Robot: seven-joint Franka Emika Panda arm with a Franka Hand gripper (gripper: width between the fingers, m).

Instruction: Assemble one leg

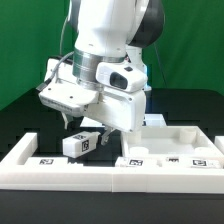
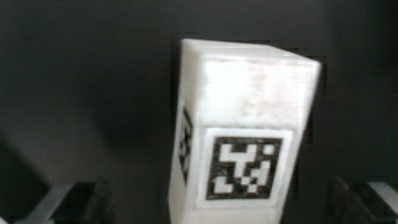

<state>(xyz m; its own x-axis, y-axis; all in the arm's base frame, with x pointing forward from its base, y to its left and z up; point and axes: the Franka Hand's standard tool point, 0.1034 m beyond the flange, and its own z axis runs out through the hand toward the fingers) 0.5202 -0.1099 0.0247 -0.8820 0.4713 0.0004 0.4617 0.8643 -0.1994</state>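
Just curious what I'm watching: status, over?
Pincer open, above the leg. Leg lying flat, not gripped. Nothing between them.

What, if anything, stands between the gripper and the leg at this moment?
Nothing visible. In the exterior view the gripper hangs close above the leg with open space between them. In the wrist view the leg sits in the gap between the spread fingers, with only dark table around it.
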